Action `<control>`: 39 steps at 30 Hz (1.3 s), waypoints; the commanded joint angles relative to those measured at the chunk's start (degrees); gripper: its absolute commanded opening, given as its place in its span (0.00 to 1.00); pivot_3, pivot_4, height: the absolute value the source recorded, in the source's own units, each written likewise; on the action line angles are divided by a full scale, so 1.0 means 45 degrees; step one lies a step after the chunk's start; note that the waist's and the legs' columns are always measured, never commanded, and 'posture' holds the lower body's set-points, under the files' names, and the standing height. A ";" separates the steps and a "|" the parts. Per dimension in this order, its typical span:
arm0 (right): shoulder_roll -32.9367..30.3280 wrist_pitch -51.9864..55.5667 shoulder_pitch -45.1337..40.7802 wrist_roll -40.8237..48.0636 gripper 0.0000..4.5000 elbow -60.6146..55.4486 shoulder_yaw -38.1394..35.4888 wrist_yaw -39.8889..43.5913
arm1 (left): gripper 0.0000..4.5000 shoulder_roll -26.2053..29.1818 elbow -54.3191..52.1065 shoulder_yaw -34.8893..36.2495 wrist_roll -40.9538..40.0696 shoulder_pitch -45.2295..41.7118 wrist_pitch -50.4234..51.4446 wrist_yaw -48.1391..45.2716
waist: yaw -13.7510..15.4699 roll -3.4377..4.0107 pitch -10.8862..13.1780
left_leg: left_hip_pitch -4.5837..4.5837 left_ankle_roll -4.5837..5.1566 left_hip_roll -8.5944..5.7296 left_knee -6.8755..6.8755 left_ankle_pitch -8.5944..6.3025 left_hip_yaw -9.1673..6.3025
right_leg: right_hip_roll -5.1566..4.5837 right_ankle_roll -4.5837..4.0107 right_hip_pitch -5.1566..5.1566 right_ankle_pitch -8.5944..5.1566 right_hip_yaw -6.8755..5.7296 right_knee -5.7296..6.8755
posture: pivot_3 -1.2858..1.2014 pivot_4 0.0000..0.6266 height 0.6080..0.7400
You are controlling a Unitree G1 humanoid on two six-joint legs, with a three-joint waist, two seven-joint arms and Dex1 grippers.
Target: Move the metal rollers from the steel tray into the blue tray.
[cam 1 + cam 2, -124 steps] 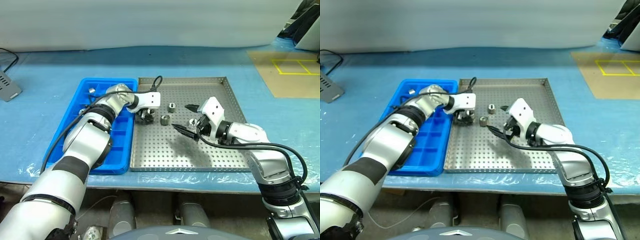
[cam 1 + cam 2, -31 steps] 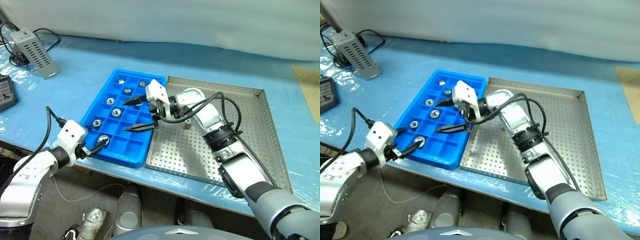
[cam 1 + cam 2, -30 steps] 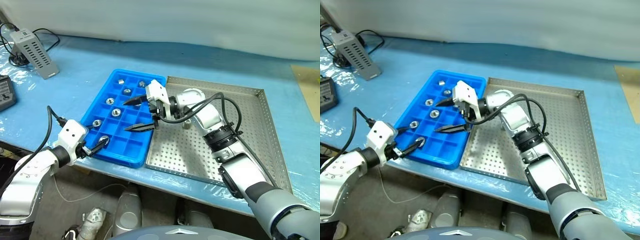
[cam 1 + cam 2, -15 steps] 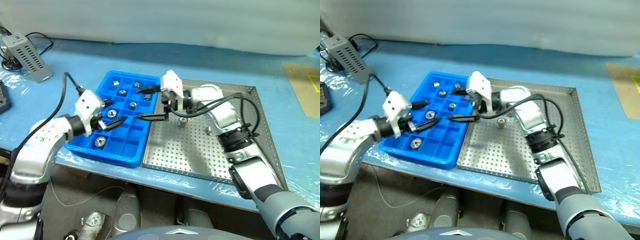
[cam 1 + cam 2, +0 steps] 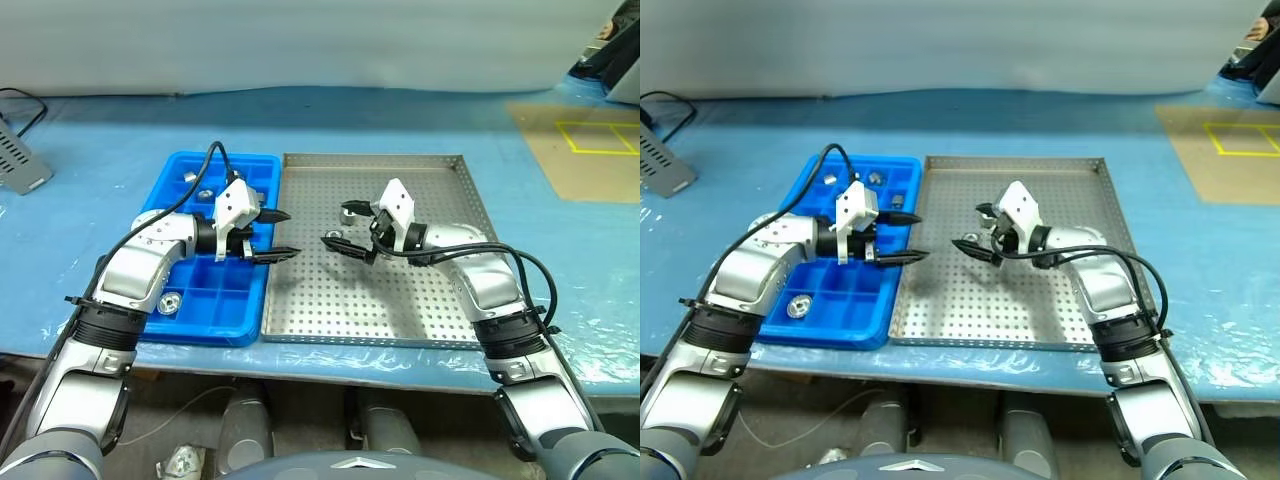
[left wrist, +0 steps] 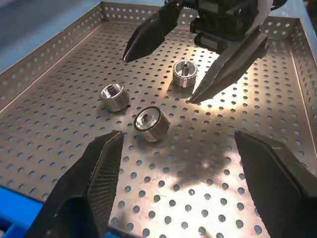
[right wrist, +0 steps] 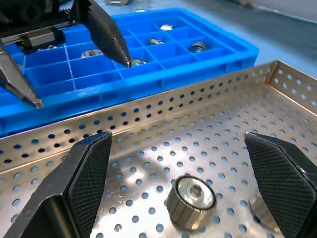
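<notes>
My left pincer (image 5: 279, 234) hung released and empty, its two black fingers spread over the seam where the blue tray (image 5: 160, 318) met the steel tray (image 5: 400, 325). A second before, it had been over the blue tray, fingers open; since then it had swung across toward the steel tray and now pointed at my other arm. My right pincer (image 5: 340, 225) was also released and empty. Earlier it had reached over the blue tray; now it had pulled back above the steel tray's perforated floor, facing the left pincer with a gap between them.

Just ahead of my left fingertips, three metal rollers (image 6: 150, 124) rested on the steel tray, near one another but not touching. They were short, shiny silver cylinders, each with a centre hole; one (image 6: 184, 73) had a ribbed side and stood directly below my right pincer, between its fingers.

Behind my left pincer, the blue tray's square compartments already held several rollers (image 5: 170, 300), one to a compartment.
</notes>
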 commanded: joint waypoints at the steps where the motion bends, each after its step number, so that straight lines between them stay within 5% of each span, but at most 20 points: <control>1: 0.0418 -0.0600 -0.0242 -0.0290 1.00 0.0802 -0.0110 -0.0728 | 0.84 -0.0113 0.0081 0.0157 -0.0162 -0.0201 -0.0265 -0.0201 | -0.0033 0.0001 0.0000 | 0.0012 0.0025 0.0001 0.0002 -0.0015 0.0000 | 0.0000 0.0000 0.0012 0.0000 -0.0001 0.0002 | 0.44 0.24 1.00; 14: 0.0929 -0.1244 -0.0389 -0.0368 1.00 0.2574 0.0002 -0.0758 | 0.84 -0.0342 -0.1123 0.0413 -0.0644 0.0119 0.1296 0.0531 | 0.0073 0.0002 0.0000 | -0.0010 0.0055 0.0006 0.0065 -0.0034 0.0012 | -0.0009 -0.0003 0.0028 0.0000 -0.0004 -0.0004 | 0.45 0.24 1.00; 32: 0.1858 -0.2475 -0.0396 -0.1452 1.00 0.4609 0.0695 -0.1102 | 0.84 -0.0017 -0.0158 0.0348 0.0038 0.0740 -0.0048 0.0587 | 0.0094 0.0003 0.0001 | -0.0012 0.0077 0.0011 0.0074 -0.0049 0.0011 | -0.0010 -0.0003 0.0032 0.0000 -0.0009 -0.0002 | 0.46 0.24 1.00; 39: 0.1788 -0.2422 -0.0237 -0.1297 0.60 0.4111 0.0545 -0.1017 | 0.85 -0.0093 -0.0269 0.0267 0.0097 0.0765 -0.0001 0.0741 | 0.0090 0.0003 0.0001 | -0.0011 0.0078 0.0011 0.0074 -0.0050 0.0011 | -0.0010 -0.0003 0.0032 0.0000 -0.0009 -0.0002 | 0.46 0.24 1.00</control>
